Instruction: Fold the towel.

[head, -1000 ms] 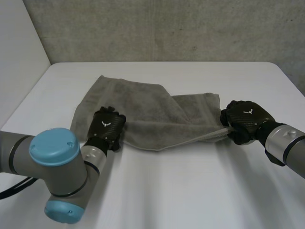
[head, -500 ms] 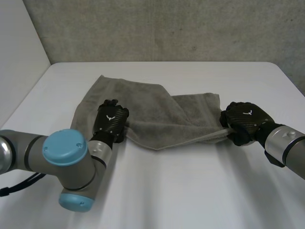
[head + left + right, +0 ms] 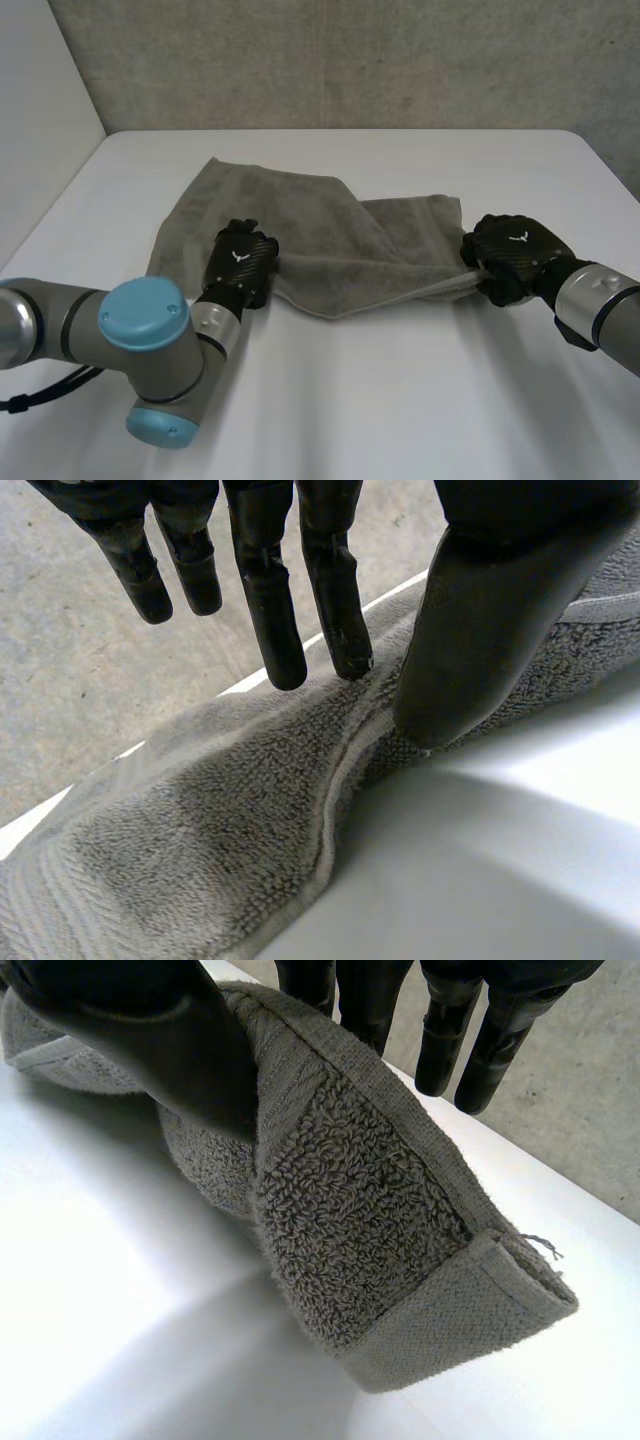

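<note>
The towel [image 3: 320, 220] lies rumpled on the middle of the table [image 3: 400, 400], somewhat toward the far edge. The right hand [image 3: 512, 252] pinches its right near corner between thumb and fingers. The left hand [image 3: 240, 262] rests at the near hem, fingers straight, grasping nothing. The towel looks soft, thick and limp; I think corners and hems give the surest hold.

The head camera looks down from behind, between the arms, over the whole table [image 3: 400, 400]. Each wrist camera looks along its palm, left hand [image 3: 480, 630] and right hand [image 3: 150, 1040], close on the towel [image 3: 200, 860], which all views share, seemingly at opposite ends.
</note>
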Controlling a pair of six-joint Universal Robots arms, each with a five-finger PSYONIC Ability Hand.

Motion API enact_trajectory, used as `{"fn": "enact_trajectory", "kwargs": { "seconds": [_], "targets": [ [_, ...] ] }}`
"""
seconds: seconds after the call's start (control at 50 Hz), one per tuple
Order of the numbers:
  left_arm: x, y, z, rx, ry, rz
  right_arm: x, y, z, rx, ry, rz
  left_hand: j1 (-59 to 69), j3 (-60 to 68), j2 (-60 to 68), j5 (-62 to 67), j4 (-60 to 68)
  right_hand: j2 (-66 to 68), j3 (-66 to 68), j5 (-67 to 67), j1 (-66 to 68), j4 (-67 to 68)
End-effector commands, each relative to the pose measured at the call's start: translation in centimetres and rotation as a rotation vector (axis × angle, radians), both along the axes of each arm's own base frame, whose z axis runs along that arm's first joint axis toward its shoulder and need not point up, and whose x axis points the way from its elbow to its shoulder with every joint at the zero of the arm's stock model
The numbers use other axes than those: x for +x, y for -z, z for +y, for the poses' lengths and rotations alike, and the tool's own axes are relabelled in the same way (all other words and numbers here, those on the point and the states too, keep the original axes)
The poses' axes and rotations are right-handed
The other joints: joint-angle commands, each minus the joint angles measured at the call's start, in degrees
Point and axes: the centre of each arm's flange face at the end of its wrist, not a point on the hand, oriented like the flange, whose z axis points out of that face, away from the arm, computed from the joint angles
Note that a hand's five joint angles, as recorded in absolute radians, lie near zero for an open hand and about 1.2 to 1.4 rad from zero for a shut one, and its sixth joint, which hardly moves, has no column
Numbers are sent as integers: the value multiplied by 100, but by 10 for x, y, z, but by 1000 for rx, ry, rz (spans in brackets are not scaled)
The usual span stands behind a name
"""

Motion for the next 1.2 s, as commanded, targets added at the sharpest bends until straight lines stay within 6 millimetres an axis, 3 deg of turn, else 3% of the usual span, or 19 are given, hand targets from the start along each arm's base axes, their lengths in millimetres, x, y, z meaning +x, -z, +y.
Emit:
{"fn": "enact_trajectory", "kwargs": {
  "seconds": [0.02, 0.04, 0.12, 0.26, 0.28, 0.3, 0.34, 0.36, 0.5, 0.6, 0.72, 0.86, 0.98, 1.08, 1.14, 1.2],
  "targets": [
    [-1, 5, -2, -2, 3, 0, 0, 1, -1, 3, 1, 0, 436, -277, 386, 406, -311, 327, -266, 262, 478, -437],
    [-1, 5, -2, -2, 3, 0, 0, 1, 0, 3, -1, 0, 439, -277, 389, 408, -311, 327, -266, 262, 478, -437],
    [1, 3, -7, -12, -5, 8, 0, 1, 0, 5, 0, -1, 2850, -277, 2800, 2820, -311, 327, -266, 262, 478, -437],
    [5, -11, -14, -35, -22, 21, -3, -7, -3, -7, 11, 1, 2859, -277, 2809, 2828, -311, 327, -266, 262, 478, -437],
    [8, -23, -15, -58, -30, 32, -3, -7, -3, -7, 11, 1, 2859, -277, 2809, 2828, -311, 327, -266, 262, 478, -437],
    [8, -24, -15, -58, -30, 32, -3, -12, -2, -9, 9, 5, 2859, -277, 2809, 2828, -311, 327, -266, 262, 478, -437],
    [20, -52, -17, -88, -53, 48, -5, -18, 1, -12, 8, 10, 2859, -277, 2809, 2828, -311, 327, -266, 262, 478, -437],
    [20, -52, -17, -88, -53, 48, -7, -25, 3, -23, 8, 25, 2859, -277, 2809, 2828, -311, 327, -266, 262, 478, -437],
    [36, -106, 10, -35, 34, 33, -12, -45, 17, -66, -36, 112, 2859, -277, 2809, 2828, -311, 327, -266, 262, 478, -437],
    [51, -132, 20, -5, 35, 22, -13, -63, 28, -126, -62, 155, 2859, -277, 2809, 2828, -311, 327, -266, 262, 478, -437],
    [68, -159, 34, 13, 44, 22, -13, -66, 36, -158, -95, 217, 2859, -277, 2809, 2828, -311, 327, -266, 262, 478, -437],
    [78, -159, 52, 84, 85, 12, -15, -60, 44, -232, -160, 386, 2859, -277, 2809, 2828, -311, 327, -266, 262, 478, -437],
    [82, -148, 67, 172, 104, -24, -15, -59, 56, -190, -199, 404, 2859, -277, 2809, 2828, -311, 327, -266, 262, 478, -437],
    [87, -154, 84, 198, 131, -96, -11, -77, 83, -130, -286, 352, 2859, -277, 2809, 2828, -311, 327, -266, 262, 478, -437],
    [89, -162, 90, 198, 167, -107, -10, -85, 87, -133, -315, 326, 2859, -277, 2809, 2828, -311, 327, -266, 262, 478, -437],
    [91, -168, 86, 190, 186, -91, -16, -95, 77, -145, -304, 297, 2859, -277, 2809, 2828, -311, 327, -266, 262, 478, -437]
  ]
}}
